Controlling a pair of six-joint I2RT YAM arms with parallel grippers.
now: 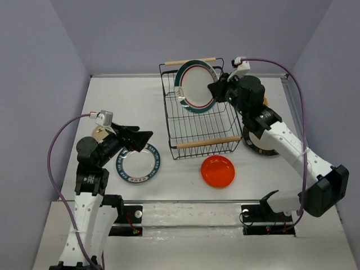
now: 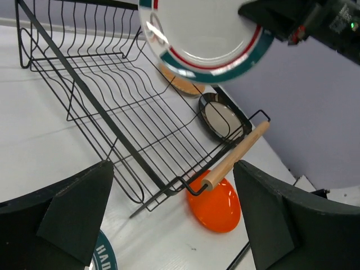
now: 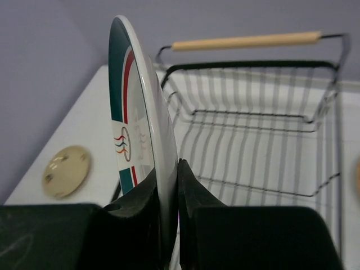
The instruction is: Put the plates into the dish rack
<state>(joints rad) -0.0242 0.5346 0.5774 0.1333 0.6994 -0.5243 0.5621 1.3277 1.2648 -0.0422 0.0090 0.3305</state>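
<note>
Dish rack [image 1: 191, 126] holds none yet: your right gripper [image 1: 216, 90] clamps green-rimmed plate [image 1: 194, 84] upright over it, upper centre; left gripper [image 1: 147, 136] gapes empty; orange plate [image 1: 218, 171], others wait on table [image 1: 112, 95].

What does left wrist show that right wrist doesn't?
Only left wrist: the orange-red plate and black-rimmed plate on the table beside the dish rack, plus the left gripper, jaws open and empty. Only right wrist: the beige plate lying flat on the table, and an edge-on look at the right gripper shut on a plate rim. Both: the green-rimmed plate held on edge over the rack, and the rack's wire floor with a wooden handle.
</note>
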